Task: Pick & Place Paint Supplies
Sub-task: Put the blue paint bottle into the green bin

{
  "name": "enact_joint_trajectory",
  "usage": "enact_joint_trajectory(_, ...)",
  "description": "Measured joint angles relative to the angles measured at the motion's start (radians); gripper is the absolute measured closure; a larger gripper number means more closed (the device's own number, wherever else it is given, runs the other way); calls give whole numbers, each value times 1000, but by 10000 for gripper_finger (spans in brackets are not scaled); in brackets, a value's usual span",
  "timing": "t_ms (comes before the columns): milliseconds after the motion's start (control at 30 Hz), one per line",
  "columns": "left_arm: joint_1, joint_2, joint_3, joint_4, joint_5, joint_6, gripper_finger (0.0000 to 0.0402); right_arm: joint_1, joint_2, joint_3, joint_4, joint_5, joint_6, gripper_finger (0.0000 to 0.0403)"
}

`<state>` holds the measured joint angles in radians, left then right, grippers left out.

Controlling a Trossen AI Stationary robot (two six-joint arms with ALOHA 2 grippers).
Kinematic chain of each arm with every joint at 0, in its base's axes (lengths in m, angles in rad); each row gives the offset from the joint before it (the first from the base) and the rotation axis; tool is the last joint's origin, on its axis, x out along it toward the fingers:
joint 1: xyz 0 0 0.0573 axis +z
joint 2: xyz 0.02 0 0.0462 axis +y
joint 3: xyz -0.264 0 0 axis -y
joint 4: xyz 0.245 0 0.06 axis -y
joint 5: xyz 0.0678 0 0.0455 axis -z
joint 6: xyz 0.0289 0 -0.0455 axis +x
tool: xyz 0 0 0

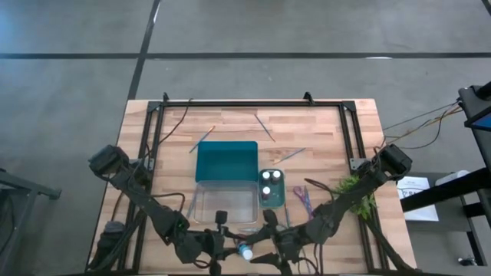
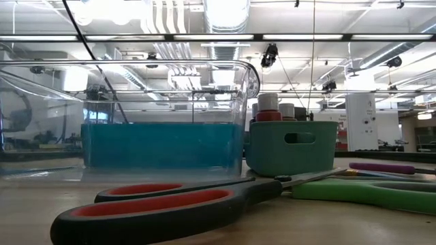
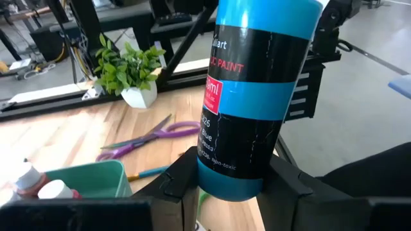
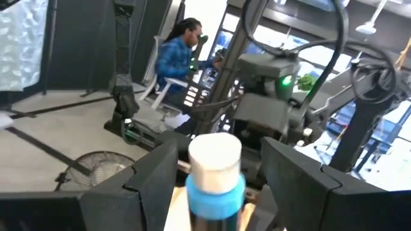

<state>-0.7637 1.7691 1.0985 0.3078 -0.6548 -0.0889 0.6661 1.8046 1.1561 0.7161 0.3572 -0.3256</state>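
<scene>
A blue paint bottle (image 3: 257, 96) with a black label is held above the table's near edge, and my left gripper (image 3: 231, 183) is shut on it. In the high view the bottle (image 1: 244, 251) shows between my two grippers. My right gripper (image 4: 215, 173) is open. Its fingers stand on either side of the bottle's white cap (image 4: 215, 154), with a gap showing on both sides. Three white-capped bottles (image 1: 268, 182) stand in the small teal bin (image 1: 278, 201). Purple scissors (image 1: 301, 195) and thin brushes (image 1: 265, 126) lie on the table. My left gripper pinches the bottle's bottom end (image 3: 228, 183) between its two fingers (image 3: 176, 183). The fingers come roughly level from the table's left. The bottle is lifted clear and sticks out past the fingers, tilted, with its cap end away from them.
A teal lid (image 1: 226, 161) and a clear container (image 1: 225, 205) lie mid-table. A green plant sprig (image 1: 357, 192) is at the right. Red-handled scissors (image 2: 170, 204) lie close to the low camera. A person (image 4: 176, 51) sits in the room beyond.
</scene>
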Motion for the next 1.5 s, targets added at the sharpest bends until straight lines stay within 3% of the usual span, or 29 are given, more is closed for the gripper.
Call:
enact_joint_trajectory(833, 34, 0, 1, 25, 47, 15, 284, -33, 0, 0, -11, -71, 43, 184)
enact_joint_trajectory(967, 34, 0, 1, 30, 50, 14, 284, -38, 0, 0, -21, -83, 58, 212)
enact_joint_trajectory(1200, 36, 0, 1, 35, 55, 4, 285, -39, -1, 0, -22, -115, 45, 296)
enact_joint_trajectory(1500, 39, -1, 1, 35, 54, 3, 283, -36, 0, 2, -3, -124, 24, 297)
